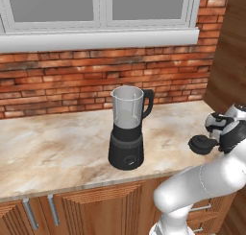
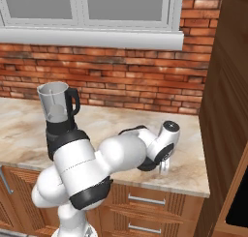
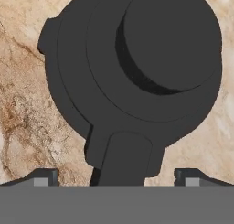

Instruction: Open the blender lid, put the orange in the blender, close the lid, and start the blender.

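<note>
The blender (image 1: 127,129) stands upright mid-counter, its clear jar uncovered at the top; it also shows as the blender (image 2: 58,110) behind my arm. The blender lid (image 1: 201,144), a round black cap with a raised knob, lies flat on the counter to the right of it. In the hand view the blender lid (image 3: 132,77) sits close below. My gripper (image 3: 116,178) hovers just over the lid's near edge, open, its fingertips (image 3: 45,177) wide apart and touching nothing. From the right base view the gripper (image 2: 163,166) hangs beside the blender lid (image 2: 144,165), near the counter's front edge. The orange is out of view.
A marble counter (image 1: 53,147) runs along a brick wall (image 1: 72,71) under a window. A tall wooden cabinet side (image 2: 227,110) closes the counter's right end, close to my hand. Drawers and cupboard doors (image 1: 96,205) lie below the front edge.
</note>
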{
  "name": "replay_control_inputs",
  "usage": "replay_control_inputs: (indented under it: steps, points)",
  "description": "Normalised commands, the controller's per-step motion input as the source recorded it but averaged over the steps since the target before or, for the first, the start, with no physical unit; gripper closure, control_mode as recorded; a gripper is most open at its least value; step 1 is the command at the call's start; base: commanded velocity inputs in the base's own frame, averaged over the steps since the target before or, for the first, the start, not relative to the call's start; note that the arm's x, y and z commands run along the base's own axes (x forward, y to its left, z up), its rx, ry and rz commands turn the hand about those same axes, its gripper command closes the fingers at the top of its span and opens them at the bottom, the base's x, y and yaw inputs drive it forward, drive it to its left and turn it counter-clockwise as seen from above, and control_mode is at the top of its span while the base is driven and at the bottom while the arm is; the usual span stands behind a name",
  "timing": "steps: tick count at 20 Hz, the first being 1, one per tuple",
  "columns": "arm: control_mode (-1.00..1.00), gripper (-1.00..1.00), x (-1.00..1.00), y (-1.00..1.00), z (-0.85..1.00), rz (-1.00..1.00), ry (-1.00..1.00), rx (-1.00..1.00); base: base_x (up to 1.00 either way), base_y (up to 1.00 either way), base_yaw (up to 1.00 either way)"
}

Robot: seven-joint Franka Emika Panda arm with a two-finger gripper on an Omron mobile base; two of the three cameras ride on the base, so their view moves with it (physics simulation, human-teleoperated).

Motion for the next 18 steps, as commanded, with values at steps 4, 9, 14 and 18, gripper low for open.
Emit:
replay_control_inputs:
  steps: [4,9,14,18]
  points:
    - [-1.00,-1.00,0.04,0.16,-0.10,-0.05,0.03,0.00,0.00,0.00,0.00]
    - [-1.00,-1.00,0.16,0.04,0.00,-0.08,0.08,0.00,0.00,0.00,0.00]
    - [-1.00,1.00,0.04,0.02,-0.20,-0.08,0.08,0.00,0.00,0.00,0.00]
    - [-1.00,1.00,0.00,0.08,-0.25,-0.06,0.03,0.00,0.00,0.00,0.00]
